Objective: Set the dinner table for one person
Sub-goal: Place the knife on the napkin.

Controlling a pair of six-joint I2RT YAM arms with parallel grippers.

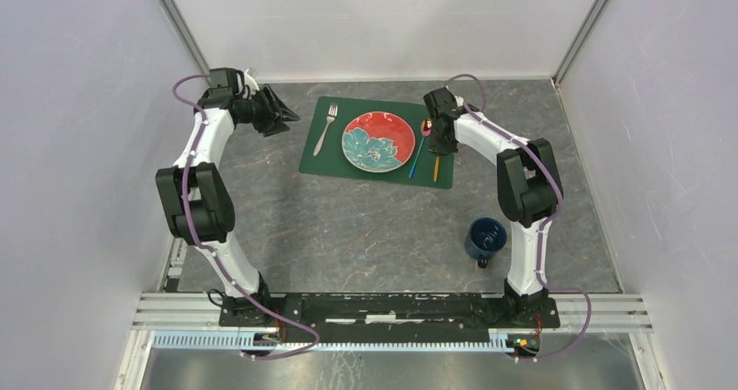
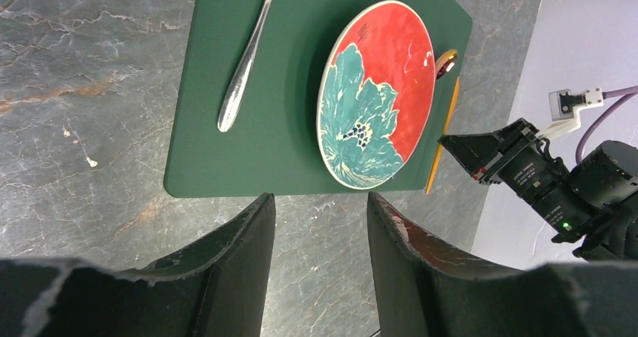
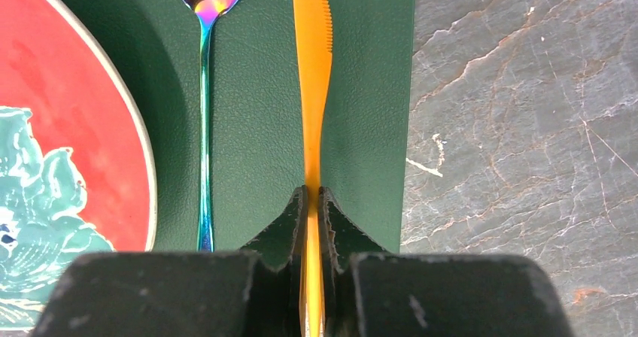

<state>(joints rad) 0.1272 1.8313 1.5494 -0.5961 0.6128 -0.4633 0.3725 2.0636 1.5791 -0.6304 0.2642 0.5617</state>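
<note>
Pale grey walls enclose three sides of a square, dark stone-look table (image 1: 365, 233) with pale and reddish veins. A dark green placemat (image 1: 335, 165) lies toward the far edge, roughly midway between the left and right edges. On the mat sits a red plate (image 1: 379, 141) with a teal flower. A dark blue mug (image 1: 485, 238) stands off the mat, well apart from it, toward the near right corner. A silver fork (image 1: 325, 129) lies left of the plate. An iridescent spoon (image 3: 205, 126) lies just right of the plate, and an orange knife (image 3: 314, 89) lies beside it along the mat's right margin.

The right hand (image 3: 312, 224) is clenched on the knife's handle, blade pointing toward the far edge. The left hand (image 2: 322, 262) is released and empty, hovering near the far left corner, off the mat.

Judged progress: the setting looks nearly complete. The knife has yet to be let go, and the mug probably remains to be brought beside the mat.
</note>
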